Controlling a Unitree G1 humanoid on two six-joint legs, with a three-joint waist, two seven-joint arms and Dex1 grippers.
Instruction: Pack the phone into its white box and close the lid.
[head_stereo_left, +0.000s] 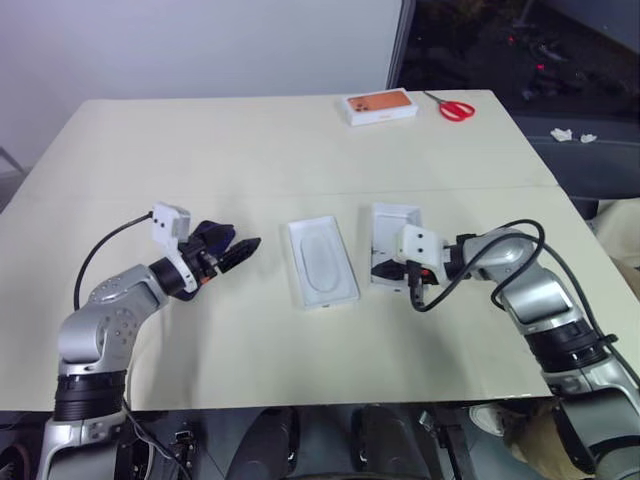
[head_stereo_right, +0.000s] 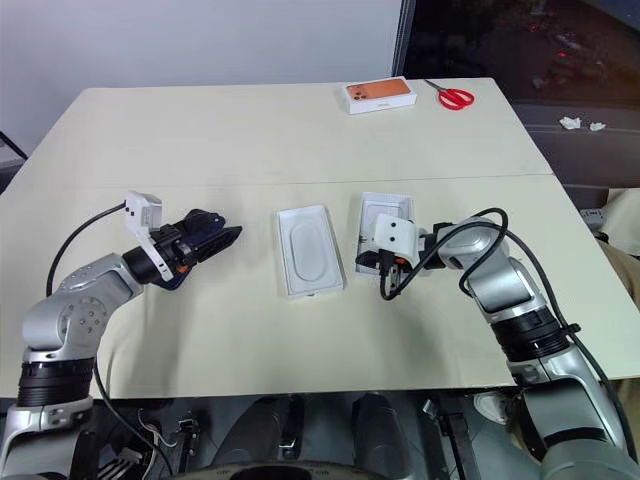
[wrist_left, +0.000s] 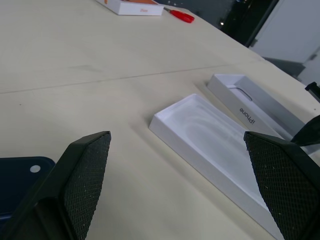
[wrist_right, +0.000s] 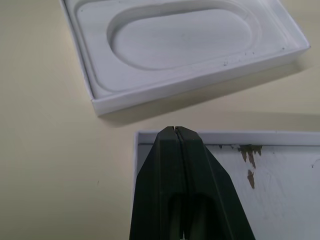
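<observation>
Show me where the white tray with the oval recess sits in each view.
Left eye view: recessed tray, at the table's centre.
Right eye view: same spot.
Left wrist view: on the table, ahead of the left gripper.
Right wrist view: just past the right gripper, recess facing up.
Shared landmark: the second open white box lying right beside it.

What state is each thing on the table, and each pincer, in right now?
phone: flat on the table, unpacked.
white box: open, insert empty.
lid: off, inside up, beside the white box.
orange-picture box: closed.
scissors: blades closed.
left pincer: open, empty.
right pincer: shut, empty.
</observation>
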